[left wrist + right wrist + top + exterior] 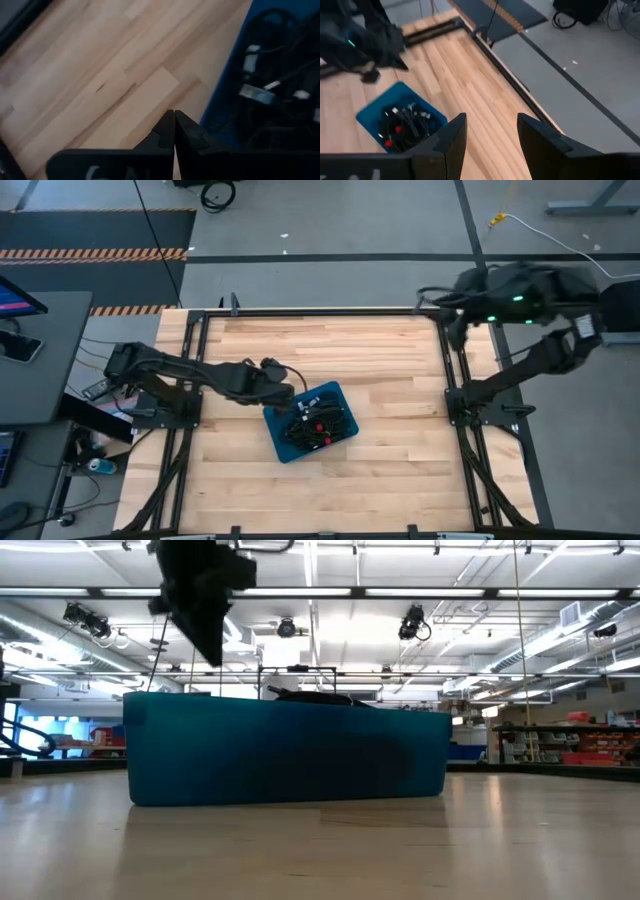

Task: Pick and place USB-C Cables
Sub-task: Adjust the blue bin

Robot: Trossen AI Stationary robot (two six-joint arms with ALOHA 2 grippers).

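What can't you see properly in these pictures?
- How many cables there are: in the high view they lie in one small dark tangle in the blue tray.
- The cables in the low view: the tray's wall hides nearly all of them.
- The cables in the left wrist view: blurred, partly cut off by the picture's edge.
- Left hand: shut, at the tray's edge.
- Right hand: open, empty, off by the table's side.

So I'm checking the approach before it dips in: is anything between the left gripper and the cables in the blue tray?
Nothing visible blocks it. The shut left gripper hangs above the wooden table by the blue plastic tray's near wall, and the coiled black USB-C cables lie uncovered inside; only that low wall must be cleared.
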